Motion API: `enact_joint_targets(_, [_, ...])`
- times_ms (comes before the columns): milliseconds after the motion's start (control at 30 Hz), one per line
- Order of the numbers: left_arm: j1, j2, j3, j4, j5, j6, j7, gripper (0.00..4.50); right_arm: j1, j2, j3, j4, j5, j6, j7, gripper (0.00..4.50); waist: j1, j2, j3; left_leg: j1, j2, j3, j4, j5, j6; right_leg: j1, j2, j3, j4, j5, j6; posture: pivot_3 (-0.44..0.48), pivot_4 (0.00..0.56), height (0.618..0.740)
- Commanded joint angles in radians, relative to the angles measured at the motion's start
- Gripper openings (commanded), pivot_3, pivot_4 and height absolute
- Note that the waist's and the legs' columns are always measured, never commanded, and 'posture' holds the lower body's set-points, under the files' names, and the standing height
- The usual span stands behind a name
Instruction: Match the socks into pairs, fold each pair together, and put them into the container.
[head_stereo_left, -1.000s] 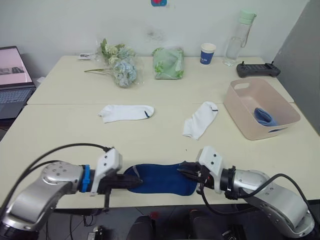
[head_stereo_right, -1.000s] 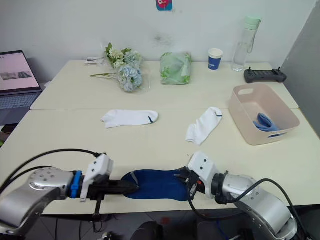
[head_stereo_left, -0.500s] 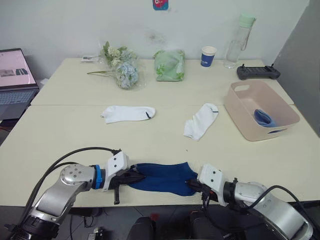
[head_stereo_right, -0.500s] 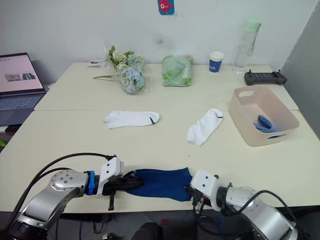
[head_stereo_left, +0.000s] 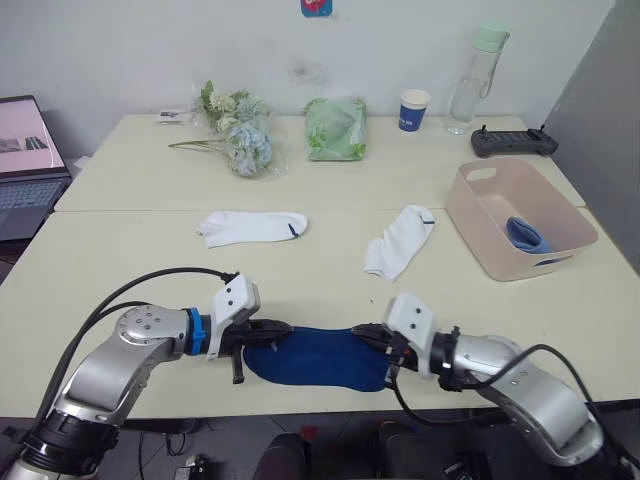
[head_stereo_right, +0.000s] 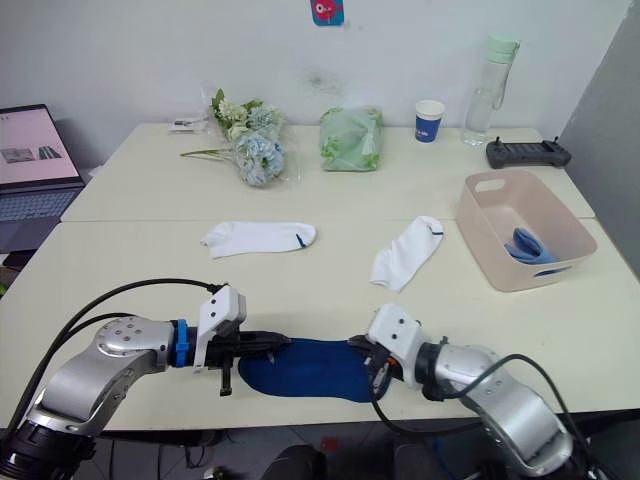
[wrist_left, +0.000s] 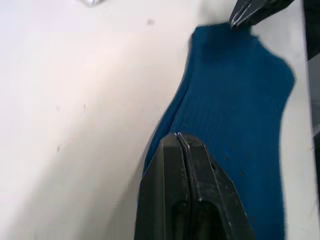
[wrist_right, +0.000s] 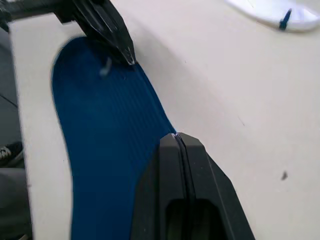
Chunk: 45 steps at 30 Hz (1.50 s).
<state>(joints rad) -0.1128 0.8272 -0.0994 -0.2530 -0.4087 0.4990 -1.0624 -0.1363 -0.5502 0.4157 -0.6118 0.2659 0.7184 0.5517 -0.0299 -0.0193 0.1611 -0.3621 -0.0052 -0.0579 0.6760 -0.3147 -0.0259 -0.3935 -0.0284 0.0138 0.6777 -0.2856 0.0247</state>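
A navy blue sock (head_stereo_left: 315, 357) lies flat near the table's front edge. My left gripper (head_stereo_left: 283, 331) is shut on the sock's left end; its tips (wrist_left: 178, 136) are pressed together at the fabric's edge. From the other side, my right gripper (head_stereo_left: 357, 332) is shut on the right end (wrist_right: 175, 135). Two white socks lie farther back, one left of centre (head_stereo_left: 252, 225) and one right of centre (head_stereo_left: 398, 240). The pale pink container (head_stereo_left: 488, 252) stands at the right with a light blue sock (head_stereo_left: 525, 235) inside.
Along the back of the table are a flower bunch (head_stereo_left: 240, 135), a green bag (head_stereo_left: 335, 128), a blue paper cup (head_stereo_left: 412, 108), a bottle (head_stereo_left: 470, 85) and a black controller (head_stereo_left: 512, 142). An open laptop (head_stereo_left: 22, 160) sits at the far left.
Both grippers have drawn closer together over the navy sock. The left one moved back from the table's front edge. The sock now lies about as long and flat as before. The camera shifted slightly.
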Motion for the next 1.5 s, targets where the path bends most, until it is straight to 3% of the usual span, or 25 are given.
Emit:
enact_joint_targets(33, [0.02, 0.009, -0.028, 0.002, 0.04, -0.012, -0.002, 0.0, -0.029, 0.026, 0.027, 0.038, -0.049, 0.011, -0.028, 0.03, 0.001, 0.0, 0.0, -0.002, 0.0, 0.0, 0.0, 0.0, 0.0, -0.002, 0.0, 0.0, 0.0, 0.0, 0.0, 0.0, 0.15, 0.74])
enact_joint_targets(133, [0.032, 0.005, -0.054, 0.029, 0.086, -0.03, 0.013, 0.0, -0.019, 0.006, 0.031, 0.063, -0.078, 0.037, -0.028, 0.03, 0.001, 0.0, 0.0, -0.002, -0.001, 0.001, 0.0, 0.0, 0.0, -0.002, -0.002, 0.0, 0.0, 0.0, 0.0, 0.0, 0.15, 0.74])
enact_joint_targets(400, [0.015, 0.003, -0.066, 0.104, 0.146, -0.089, 0.018, 0.0, 0.103, -0.088, -0.112, 0.025, -0.049, 0.029, 0.002, 0.03, 0.004, 0.001, -0.001, 0.003, -0.001, 0.0, 0.0, 0.0, 0.0, 0.004, -0.002, -0.001, -0.001, 0.0, 0.0, 0.0, 0.15, 0.74])
enact_joint_targets(733, [-0.054, 0.008, -0.015, 0.039, 0.044, -0.109, -0.079, 0.0, 0.182, 0.036, -0.369, -0.173, 0.164, 0.098, -0.042, 0.03, 0.004, 0.002, 0.0, 0.002, 0.0, -0.002, 0.0, 0.0, 0.0, 0.003, -0.001, -0.002, 0.0, 0.0, 0.0, 0.0, 0.15, 0.74])
enact_joint_targets(833, [-0.046, 0.025, -0.034, 0.015, 0.042, -0.105, -0.121, 0.0, 0.231, 0.013, -0.389, -0.198, 0.193, 0.131, -0.03, 0.97, 0.006, 0.002, 0.001, 0.0, -0.001, -0.002, 0.0, 0.0, 0.0, 0.003, -0.002, -0.003, -0.002, 0.0, 0.0, 0.0, 0.15, 0.74])
enact_joint_targets(1133, [-0.019, 0.0, -0.043, 0.02, 0.073, -0.126, -0.107, 0.0, 0.259, 0.014, -0.245, -0.173, 0.122, 0.129, -0.097, 4.09, 0.0, 0.002, 0.001, 0.001, 0.0, -0.002, 0.0, 0.0, 0.001, 0.003, -0.001, -0.002, -0.001, 0.0, 0.0, 0.0, 0.15, 0.74])
enact_joint_targets(1300, [-0.014, -0.001, -0.047, 0.04, 0.093, -0.163, -0.114, 0.0, 0.262, 0.02, -0.128, -0.087, 0.038, 0.101, -0.126, 4.09, 0.001, 0.002, 0.001, 0.0, 0.0, -0.002, 0.0, 0.0, 0.001, 0.003, -0.001, -0.002, -0.002, 0.0, 0.0, 0.0, 0.15, 0.74])
enact_joint_targets(1400, [-0.015, -0.011, -0.044, 0.047, 0.092, -0.172, -0.108, 0.0, 0.256, 0.037, -0.111, -0.079, 0.03, 0.084, -0.126, 3.45, -0.001, 0.001, 0.001, 0.001, 0.0, -0.001, 0.0, 0.0, 0.001, 0.003, -0.001, -0.002, -0.002, 0.0, 0.0, 0.0, 0.15, 0.74])
enact_joint_targets(1500, [-0.013, -0.015, -0.042, 0.05, 0.095, -0.181, -0.109, 0.0, 0.253, 0.024, -0.103, -0.095, 0.022, 0.076, -0.112, 2.43, -0.001, 0.001, 0.001, 0.001, 0.0, -0.002, 0.0, 0.0, 0.001, 0.003, -0.001, -0.002, -0.002, 0.0, 0.0, 0.0, 0.15, 0.74])
